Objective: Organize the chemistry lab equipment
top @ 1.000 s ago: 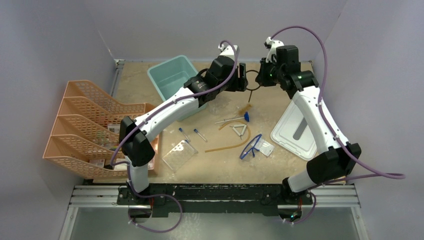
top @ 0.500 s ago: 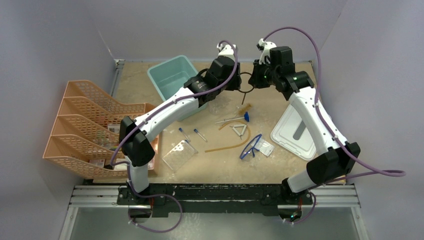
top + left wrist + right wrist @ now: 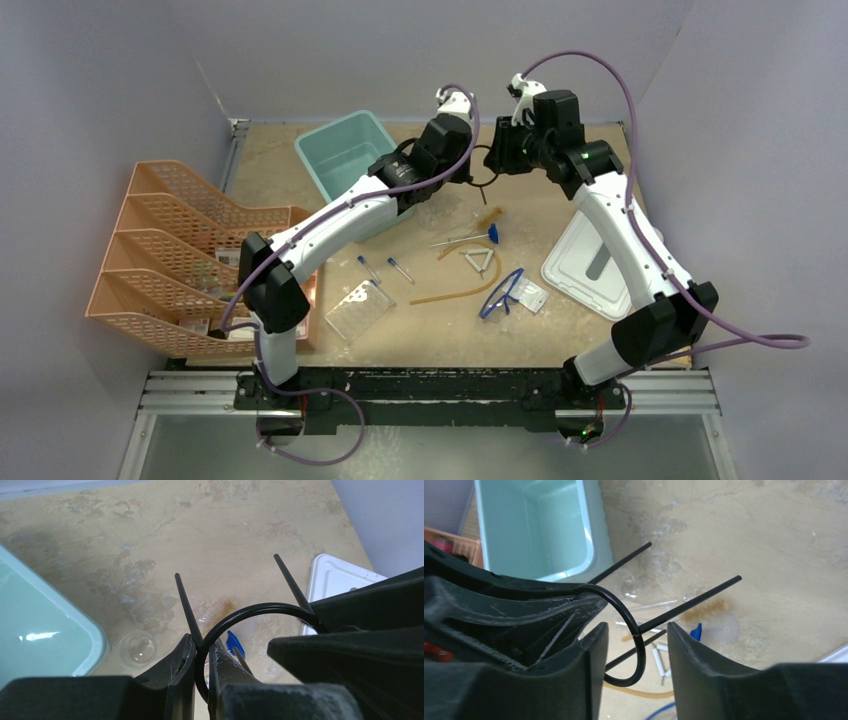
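The black wire ring stand (image 3: 483, 172) hangs in the air at the back of the table between both arms. My left gripper (image 3: 468, 175) is shut on the ring's wire (image 3: 265, 607), pinching it between its fingertips (image 3: 201, 647). My right gripper (image 3: 636, 627) is open, and the ring (image 3: 642, 652) sits loose between its fingers without touching them. On the table below lie the bristle brush (image 3: 488, 217), white triangle (image 3: 482, 262), amber rubber tubing (image 3: 455, 292), blue-framed safety glasses (image 3: 503, 292), two blue-capped tubes (image 3: 370, 266) and the clear rack (image 3: 360, 310).
The teal bin (image 3: 350, 155) stands open at the back left, just left of the grippers. Its pale lid (image 3: 590, 265) lies at the right. The orange mesh organizer (image 3: 190, 260) fills the left side. A small clear glass dish (image 3: 135, 649) sits beside the bin.
My left gripper closed on the ring stand's wire. My right gripper, which was holding the ring, opened and let go. Both wrists shifted slightly left.
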